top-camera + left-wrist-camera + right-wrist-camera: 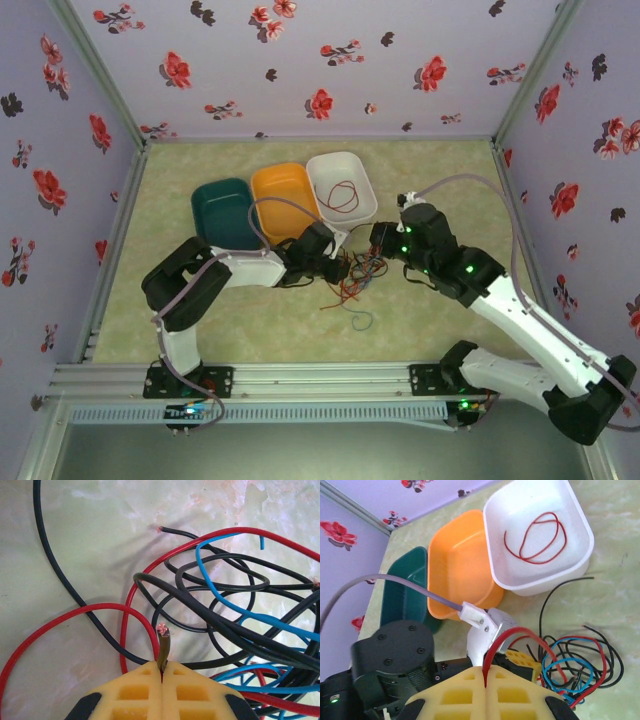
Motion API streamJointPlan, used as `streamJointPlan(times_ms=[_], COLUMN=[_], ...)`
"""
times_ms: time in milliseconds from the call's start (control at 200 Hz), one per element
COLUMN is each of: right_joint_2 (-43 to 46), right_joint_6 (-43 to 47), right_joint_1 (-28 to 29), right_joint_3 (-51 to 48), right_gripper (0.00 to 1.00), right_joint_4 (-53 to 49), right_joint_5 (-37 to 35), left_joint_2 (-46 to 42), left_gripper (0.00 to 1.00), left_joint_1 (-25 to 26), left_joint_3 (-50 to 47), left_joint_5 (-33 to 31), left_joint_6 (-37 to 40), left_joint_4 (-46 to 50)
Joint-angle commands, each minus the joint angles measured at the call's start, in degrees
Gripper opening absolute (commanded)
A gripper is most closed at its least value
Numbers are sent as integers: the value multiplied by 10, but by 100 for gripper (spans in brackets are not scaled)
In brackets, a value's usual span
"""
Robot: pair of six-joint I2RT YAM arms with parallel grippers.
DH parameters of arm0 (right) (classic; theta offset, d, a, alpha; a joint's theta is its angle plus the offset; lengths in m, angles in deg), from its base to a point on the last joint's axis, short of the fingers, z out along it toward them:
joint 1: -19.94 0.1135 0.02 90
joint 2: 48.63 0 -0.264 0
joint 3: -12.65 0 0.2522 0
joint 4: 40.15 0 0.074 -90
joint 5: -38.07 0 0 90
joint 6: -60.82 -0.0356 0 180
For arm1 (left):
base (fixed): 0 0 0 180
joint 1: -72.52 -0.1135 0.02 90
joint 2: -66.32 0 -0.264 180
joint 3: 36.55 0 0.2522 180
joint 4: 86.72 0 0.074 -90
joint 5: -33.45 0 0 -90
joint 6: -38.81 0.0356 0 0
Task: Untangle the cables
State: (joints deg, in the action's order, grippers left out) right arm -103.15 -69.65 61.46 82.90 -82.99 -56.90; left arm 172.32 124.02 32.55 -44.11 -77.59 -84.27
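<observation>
Mottled pale-green table [250, 330] carries three smooth, round-cornered plastic tubs: teal tub [222, 212], orange tub [285, 185] and white tub [330, 175], which holds a looped red wire [535, 537]. Just beside them lies the cable tangle [360, 268] — glossy red, black and blue strands. The waffled yellow left gripper [162, 672] pinches a dark cable end [164, 647] tipped with bare copper. The right gripper [485, 677] clamps a red cable [489, 655].

top external: high, behind, looking down
left wrist: close over cable tangle [225, 625]
right wrist: facing white tray [540, 505], same tangle
</observation>
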Motion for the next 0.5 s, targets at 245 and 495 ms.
streamJointPlan(times_ms=[245, 495], right_joint_2=[25, 27], right_joint_6=[106, 152], right_joint_1=[-8, -9], right_joint_3=[112, 175], right_gripper=[0, 0], right_joint_4=[-27, -58], right_joint_5=[-67, -122], left_joint_2=[-6, -7], left_gripper=[3, 3], left_joint_1=[8, 8], left_joint_3=[5, 5], left_joint_5=[-8, -12], left_joint_6=[22, 20], left_joint_4=[25, 28])
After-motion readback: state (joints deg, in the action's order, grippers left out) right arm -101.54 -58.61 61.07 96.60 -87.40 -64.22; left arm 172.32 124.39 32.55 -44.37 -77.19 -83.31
